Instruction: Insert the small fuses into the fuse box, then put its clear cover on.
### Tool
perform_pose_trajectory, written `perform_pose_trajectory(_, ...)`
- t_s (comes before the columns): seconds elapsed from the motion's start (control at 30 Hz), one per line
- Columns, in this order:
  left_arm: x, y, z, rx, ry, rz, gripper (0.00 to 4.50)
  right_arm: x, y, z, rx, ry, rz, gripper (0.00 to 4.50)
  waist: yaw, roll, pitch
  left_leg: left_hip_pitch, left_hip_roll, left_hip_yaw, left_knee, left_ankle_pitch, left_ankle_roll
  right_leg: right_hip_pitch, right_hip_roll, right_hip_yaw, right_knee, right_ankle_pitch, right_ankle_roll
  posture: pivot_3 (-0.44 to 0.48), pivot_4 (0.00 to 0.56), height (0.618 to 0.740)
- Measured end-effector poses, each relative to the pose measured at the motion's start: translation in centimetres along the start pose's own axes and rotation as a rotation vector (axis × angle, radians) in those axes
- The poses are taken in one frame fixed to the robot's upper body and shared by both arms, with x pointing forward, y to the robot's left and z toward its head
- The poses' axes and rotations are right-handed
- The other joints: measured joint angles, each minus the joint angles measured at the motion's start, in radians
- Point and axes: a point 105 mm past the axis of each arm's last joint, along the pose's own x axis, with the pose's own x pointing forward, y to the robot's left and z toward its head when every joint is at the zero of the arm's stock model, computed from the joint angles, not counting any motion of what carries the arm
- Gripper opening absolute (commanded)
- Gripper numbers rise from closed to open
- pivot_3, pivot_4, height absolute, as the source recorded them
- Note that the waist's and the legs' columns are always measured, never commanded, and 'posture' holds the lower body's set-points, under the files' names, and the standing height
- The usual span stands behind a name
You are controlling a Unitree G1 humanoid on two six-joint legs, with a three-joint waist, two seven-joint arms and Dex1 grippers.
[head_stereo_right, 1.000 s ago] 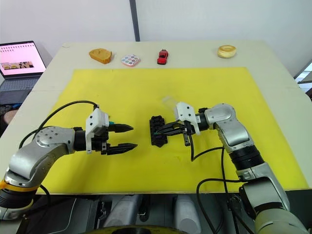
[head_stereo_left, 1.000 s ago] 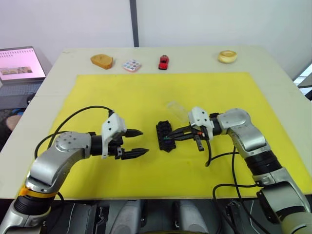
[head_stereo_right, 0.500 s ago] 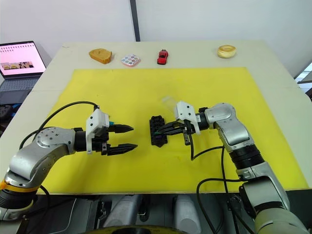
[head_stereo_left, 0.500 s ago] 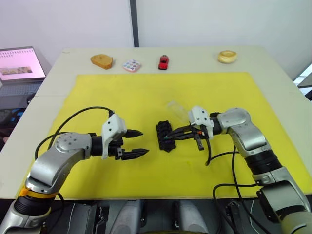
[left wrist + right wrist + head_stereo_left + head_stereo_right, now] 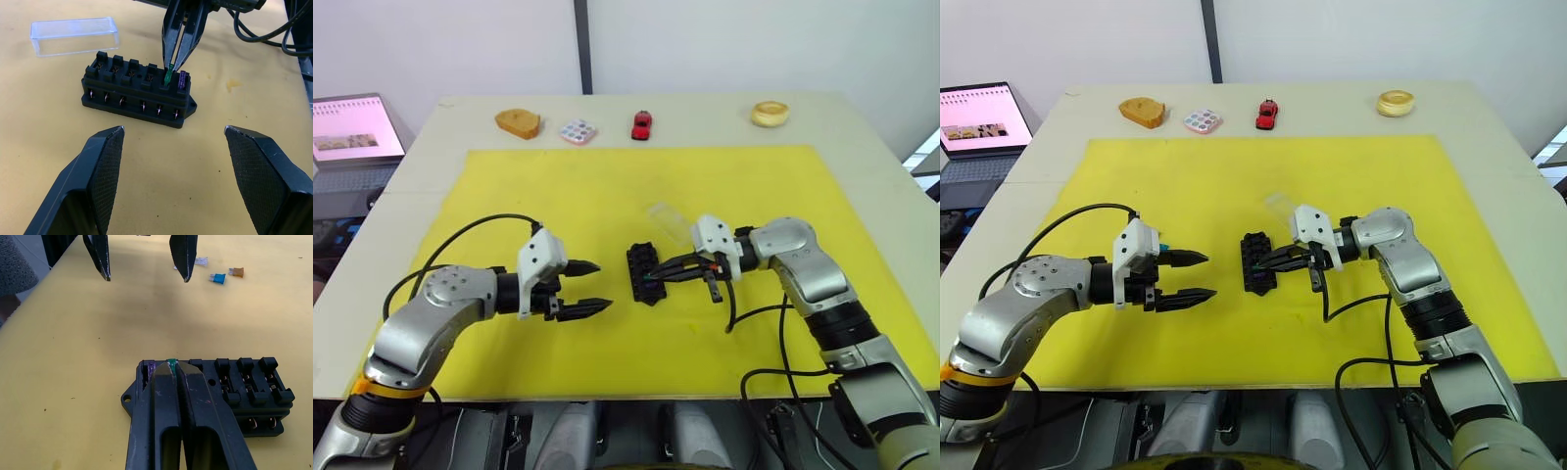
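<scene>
The right gripper (image 5: 171, 66) pinches the green fuse (image 5: 168, 76) at the fuse box (image 5: 137, 90) — the left gripper (image 5: 590, 286) waits wide apart.

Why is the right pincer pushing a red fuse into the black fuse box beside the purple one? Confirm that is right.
Not quite: the small translucent fuse pinched in the right pincer is teal-green, not red, as the left wrist view shows. It is going into the black plastic fuse box beside the purple fuse.

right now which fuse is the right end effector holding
The green fuse, pinched over the fuse box beside the seated purple fuse; the other fuses lie loose.
</scene>
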Motion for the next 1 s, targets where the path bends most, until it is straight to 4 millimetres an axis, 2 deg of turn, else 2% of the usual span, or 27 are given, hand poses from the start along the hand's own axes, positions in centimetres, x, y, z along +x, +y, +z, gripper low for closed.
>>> perform_pose_trajectory(0.47, 0.07, 0.19, 0.27, 0.000, 0.007, 0.012, 3.43, 0.22, 0.19, -0.31, -0.032, -0.001, -0.005, 0.00, 0.000, 0.000, 0.000, 0.001, 0.000, 0.000, 0.000, 0.000, 0.000, 0.001, 0.000, 0.000, 0.000, 0.000, 0.000, 0.000, 0.150, 0.740)
perform_pose_trajectory(1.0, 0.02, 0.06, 0.13, 0.007, 0.000, 0.006, 3.43, 0.07, 0.08, -0.39, 0.012, -0.015, -0.021, 0.00, 0.001, 0.000, 0.000, 0.001, 0.000, 0.000, 0.000, 0.000, 0.000, 0.001, 0.000, 0.000, 0.000, 0.000, 0.000, 0.000, 0.150, 0.740)
